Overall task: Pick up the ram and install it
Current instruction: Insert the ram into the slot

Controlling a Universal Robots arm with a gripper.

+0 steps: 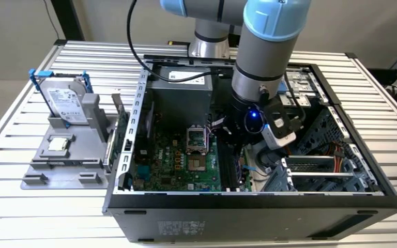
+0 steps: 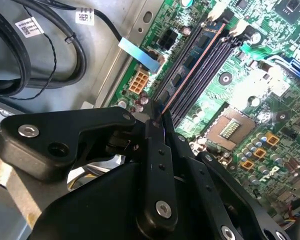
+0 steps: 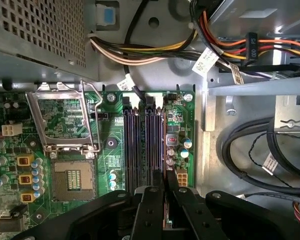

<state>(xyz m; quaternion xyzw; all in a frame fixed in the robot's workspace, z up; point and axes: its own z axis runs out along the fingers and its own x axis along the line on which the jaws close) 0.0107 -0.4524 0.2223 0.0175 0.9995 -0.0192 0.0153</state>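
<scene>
Ram (image 2: 190, 67) — edge-on in gripper (image 2: 157, 120) — parallels memory slots (image 3: 145, 145).

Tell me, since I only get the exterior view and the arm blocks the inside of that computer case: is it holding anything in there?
Observer: Yes. In the second wrist view the fingers pinch the ram, seen edge-on.
Visitor: Whereabouts on the board is it?
Observer: In the first wrist view it lies along the memory slots, on the side farthest from the empty processor socket.
</scene>
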